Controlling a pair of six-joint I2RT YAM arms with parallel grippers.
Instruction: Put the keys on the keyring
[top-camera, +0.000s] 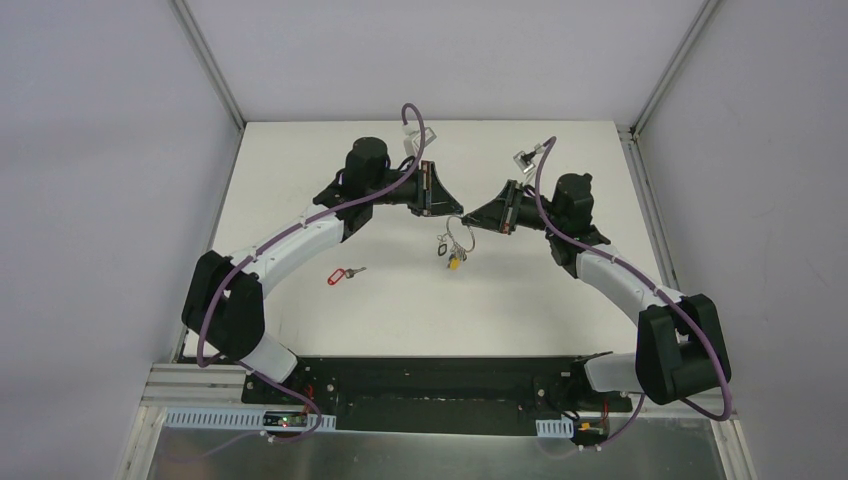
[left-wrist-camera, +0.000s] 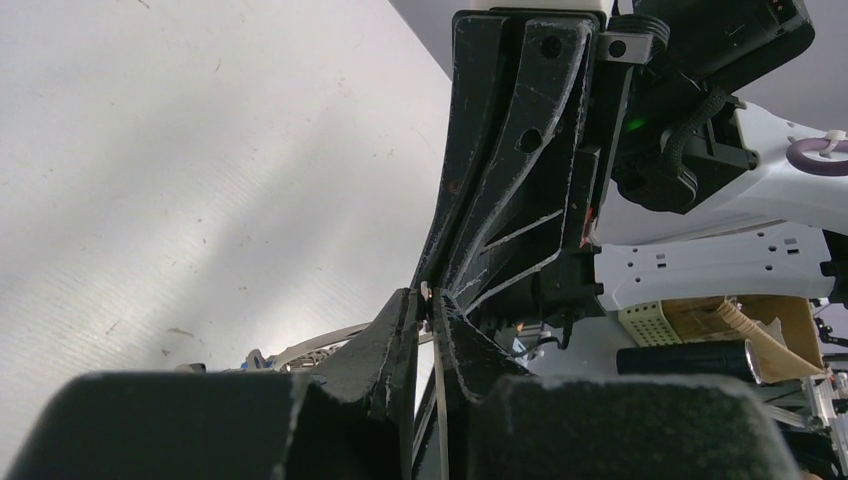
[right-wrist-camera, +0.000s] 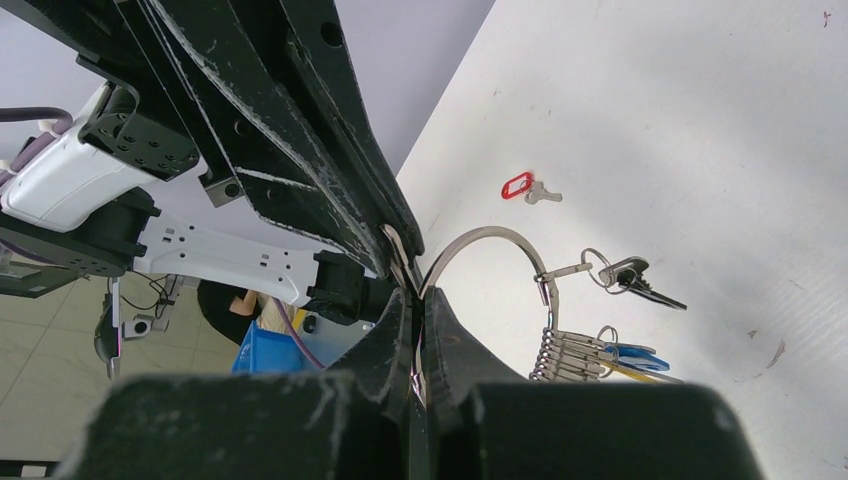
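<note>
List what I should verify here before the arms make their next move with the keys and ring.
1. Right pincer clamped on the ring: ok, the wire comes out from between its closed tips.
2. Left pincer holding the ring: cannot tell; it is nearly closed around the wire, but a sliver of gap shows.
3. Black-tagged key on the ring: ok, it hangs from it by a small loop.
4. Red-tagged key on the ring: not ok, it lies on the table, apart from both arms.
5. Ring pried open for a key: cannot tell, that part is hidden between the pincers.
</note>
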